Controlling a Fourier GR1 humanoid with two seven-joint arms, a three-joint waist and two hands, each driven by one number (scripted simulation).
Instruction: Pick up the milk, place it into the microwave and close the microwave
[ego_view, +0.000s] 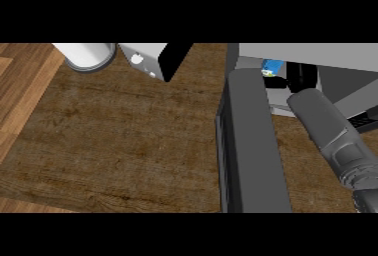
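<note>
Head view: the right forearm (336, 135) reaches far into the open microwave (325, 55) at the right, its door (251, 145) swung out toward the near edge. The right hand (301, 75) sits inside beside the blue-and-white milk carton (272, 67); whether its fingers grip the carton cannot be told. A white cylinder (90, 54) stands far left on the wooden counter (125, 145).

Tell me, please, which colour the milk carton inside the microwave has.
Blue, with some white, on the milk carton; head view shows it.
</note>
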